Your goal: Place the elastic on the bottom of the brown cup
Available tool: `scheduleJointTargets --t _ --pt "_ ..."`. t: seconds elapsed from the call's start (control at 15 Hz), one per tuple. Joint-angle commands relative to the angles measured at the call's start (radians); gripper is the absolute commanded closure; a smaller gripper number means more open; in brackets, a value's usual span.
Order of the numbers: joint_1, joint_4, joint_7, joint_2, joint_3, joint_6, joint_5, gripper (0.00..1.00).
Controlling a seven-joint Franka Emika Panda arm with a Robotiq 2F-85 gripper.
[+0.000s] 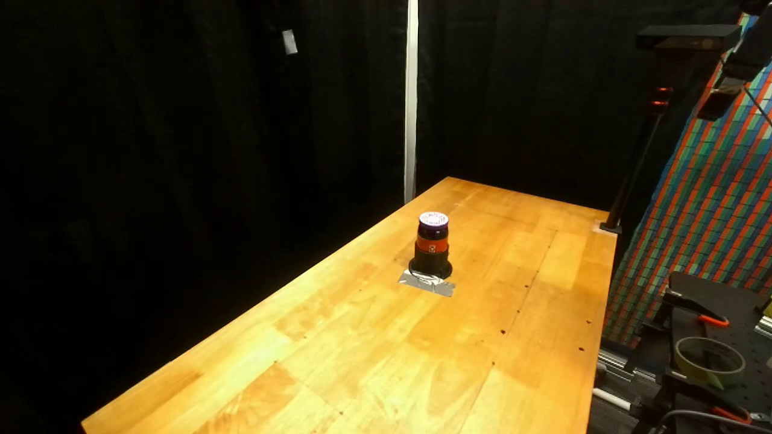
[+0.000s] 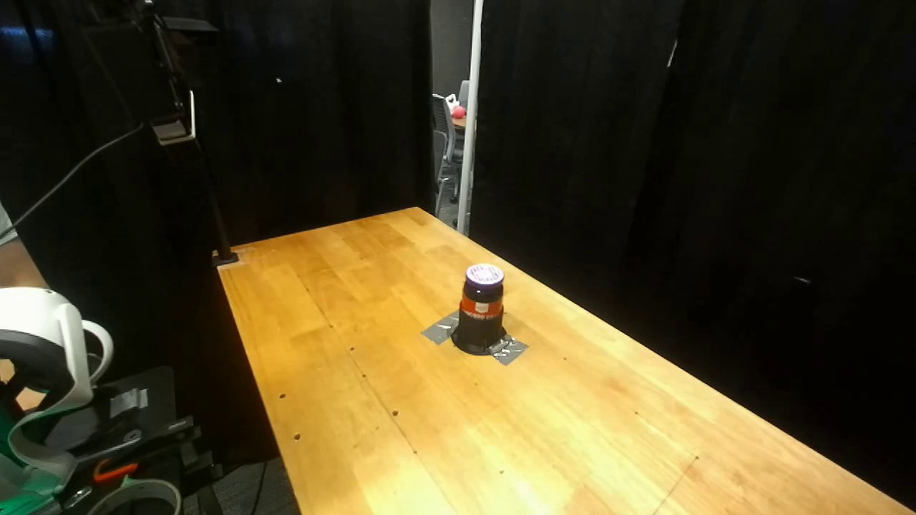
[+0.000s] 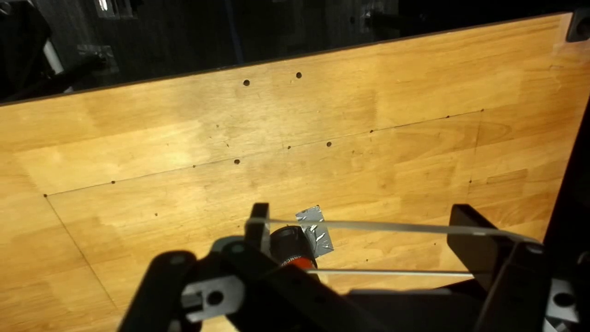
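In the wrist view, the black gripper (image 3: 362, 221) enters from the bottom of the frame, its two fingers spread wide apart. A thin, pale elastic (image 3: 382, 226) is stretched around them, two strands crossing the gap from finger to finger. Between the strands, at lower centre, just beside the finger on the left of the frame, part of the brown cup (image 2: 481, 309) shows, dark with an orange band; the gripper hides the rest. Both exterior views show this cup upright near the middle of the frame, with a round white-and-purple top and a wider black base (image 2: 478, 337) at its foot. Grey tape (image 3: 318, 237) touches the base and lies flat on the pale wooden table (image 1: 362, 337). Black curtains (image 1: 181, 150) hang behind, with a pale upright pole (image 1: 411, 102) at upper centre. In an exterior view, a multicoloured checked cloth (image 1: 681, 211) hangs along the right edge
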Motion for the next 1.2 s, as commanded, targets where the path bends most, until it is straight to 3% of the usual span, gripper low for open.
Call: scheduleJointTargets --t 0.0,0.27,0.73,0.8,1.13 --pt "-0.009 0.112 0.001 0.194 0.06 -0.008 -0.024 0.0" --pt "-0.061 0.208 0.018 0.397 0.169 -0.03 -0.097 0.0" --pt "-0.185 0.427 0.147 0.82 0.304 0.248 -0.352 0.0" --pt "-0.136 0.47 0.19 0.887 0.254 0.277 -0.417 0.0" --pt "-0.061 0.712 0.313 1.191 0.148 0.395 -0.597 0.0"
